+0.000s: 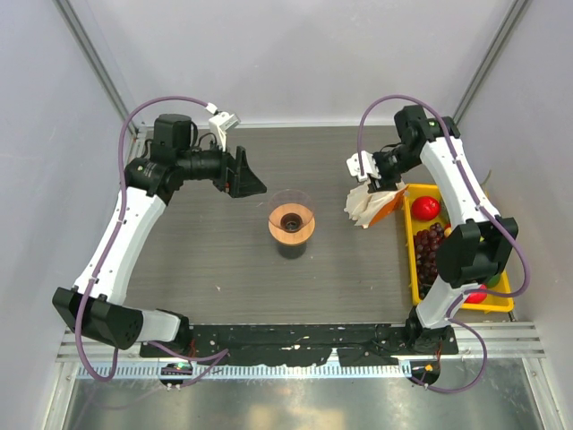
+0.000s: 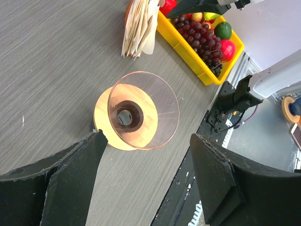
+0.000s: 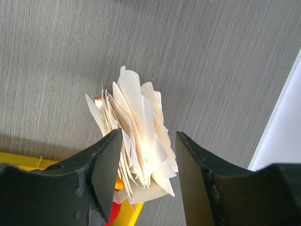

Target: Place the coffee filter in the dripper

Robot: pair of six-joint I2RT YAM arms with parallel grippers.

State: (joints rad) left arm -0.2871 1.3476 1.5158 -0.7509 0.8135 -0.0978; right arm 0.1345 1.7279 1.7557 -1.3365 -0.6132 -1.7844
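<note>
The dripper (image 1: 292, 222), a clear cone on a tan wooden ring with a dark centre, stands mid-table; it also shows in the left wrist view (image 2: 136, 113). My left gripper (image 1: 253, 183) is open and empty, left of the dripper and apart from it; in its own view (image 2: 148, 137) the dripper sits just beyond the fingertips. My right gripper (image 1: 380, 184) is open over the ruffled bunch of white paper filters (image 1: 367, 206); its fingers straddle the bunch (image 3: 136, 127) in its own view (image 3: 149, 135). I cannot pick out a single separate coffee filter.
A yellow fruit tray (image 1: 408, 260) stands at the right edge with a red fruit (image 1: 426, 208) and dark grapes (image 1: 431, 251). The filter bunch leans against the tray's far-left corner. Grey walls enclose the table on three sides.
</note>
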